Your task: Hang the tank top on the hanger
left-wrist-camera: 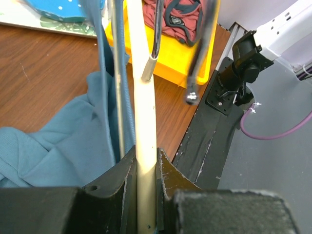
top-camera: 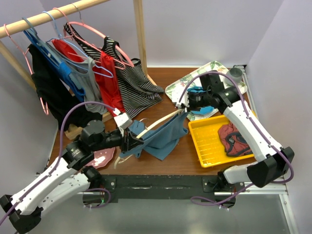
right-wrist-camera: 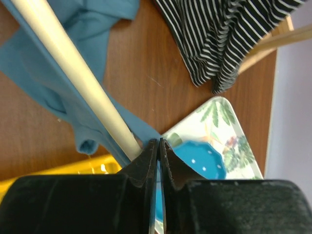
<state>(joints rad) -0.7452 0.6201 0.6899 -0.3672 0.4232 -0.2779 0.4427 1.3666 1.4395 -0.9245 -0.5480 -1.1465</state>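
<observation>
The teal tank top (top-camera: pixel 163 136) lies crumpled on the wooden table, one strap drawn up along the cream hanger (top-camera: pixel 158 123). The hanger slants from lower left to upper right above the cloth. My left gripper (top-camera: pixel 132 141) is shut on the hanger's lower arm; in the left wrist view the hanger (left-wrist-camera: pixel 145 122) runs straight up between the jaws of the gripper (left-wrist-camera: pixel 146 156), with the tank top (left-wrist-camera: pixel 63 146) to the left. My right gripper (right-wrist-camera: pixel 159 141) sits at the hanger's (right-wrist-camera: pixel 73 68) upper end. Its jaws are nearly together, with the tank top's (right-wrist-camera: pixel 97 19) strap running into their tips.
A yellow tray (top-camera: pixel 204 141) at the right holds a dark red garment (top-camera: pixel 234 139). Behind it is a floral tray (top-camera: pixel 183 85) with a blue plate (right-wrist-camera: pixel 200 158). A wooden rack post (top-camera: pixel 140 34) and hung clothes, including a striped top (top-camera: pixel 136 83), fill the back left.
</observation>
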